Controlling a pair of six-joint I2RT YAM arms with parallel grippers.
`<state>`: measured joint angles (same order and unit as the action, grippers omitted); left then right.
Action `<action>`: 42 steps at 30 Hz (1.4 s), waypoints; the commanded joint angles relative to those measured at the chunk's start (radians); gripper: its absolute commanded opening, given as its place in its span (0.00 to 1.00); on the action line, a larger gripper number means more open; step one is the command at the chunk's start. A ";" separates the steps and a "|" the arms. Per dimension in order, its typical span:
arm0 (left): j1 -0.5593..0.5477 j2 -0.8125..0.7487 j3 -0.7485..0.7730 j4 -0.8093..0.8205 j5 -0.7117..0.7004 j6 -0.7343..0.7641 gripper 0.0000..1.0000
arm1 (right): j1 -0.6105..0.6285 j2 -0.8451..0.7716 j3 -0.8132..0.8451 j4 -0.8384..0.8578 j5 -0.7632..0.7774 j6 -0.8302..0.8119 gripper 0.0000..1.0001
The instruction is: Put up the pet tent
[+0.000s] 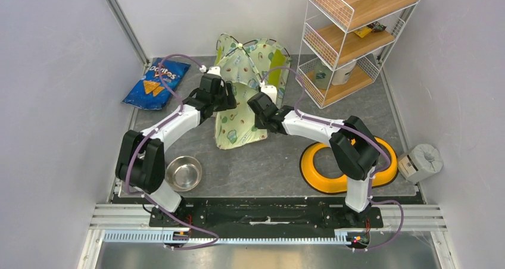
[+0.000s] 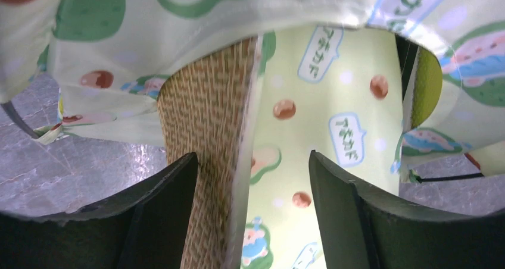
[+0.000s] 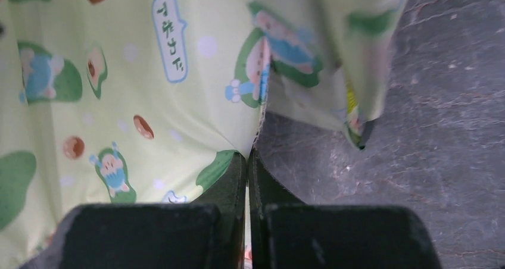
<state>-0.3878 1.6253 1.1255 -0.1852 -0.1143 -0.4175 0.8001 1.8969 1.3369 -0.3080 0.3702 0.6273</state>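
Two tools, one tent, one mat; entries as follows.

1. Pet tent. It stands at the back-centre of the tabletop, straight ahead of both my tools and away from my bases. The cloth is thin and pale green with an avocado print. It is draped over slim black poles that meet at a white hub on top, and lime-green lining shows on its right side. The cloth hangs creased and slack, so I judge the setting-up unfinished.

2. Mat. Flat, soft and roughly square, in the matching print. It lies just in front of the tent, running near to far, with its far edge at the tent's foot.

3. Left tool. The jaws are spread wide and hold nothing. Between them lies a straw-coloured woven panel, probably the mat's underside, beside printed cloth. Tent fabric hangs close overhead.

4. Right tool. The jaws are pressed together on a stitched hem of printed cloth, the mat's right edge as best I can tell.

5. Governing relation. The tent lies directly beyond the mat, so any push must run forward along that near-to-far line. My left tool is slightly nearer the tent.

6. Sundries. Crinkled blue Doritos bag, steel bowl, glossy yellow ring and white wire shelf rack.
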 commanded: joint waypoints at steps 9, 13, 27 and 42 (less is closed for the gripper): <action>0.000 -0.185 -0.124 -0.064 -0.140 0.068 0.82 | -0.044 -0.013 0.078 0.018 0.204 0.288 0.00; 0.000 -0.216 -0.167 -0.062 -0.124 0.024 0.71 | -0.045 -0.014 0.079 0.011 0.179 0.331 0.00; 0.010 0.010 0.118 -0.094 0.018 0.005 0.02 | -0.048 0.004 0.113 0.037 0.138 0.272 0.00; 0.010 0.134 0.210 -0.020 0.111 -0.042 0.23 | -0.095 0.160 0.307 0.129 0.134 -0.046 0.00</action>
<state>-0.3759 1.7878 1.3544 -0.3233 -0.0616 -0.4271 0.7158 2.0289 1.5833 -0.2920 0.4854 0.7090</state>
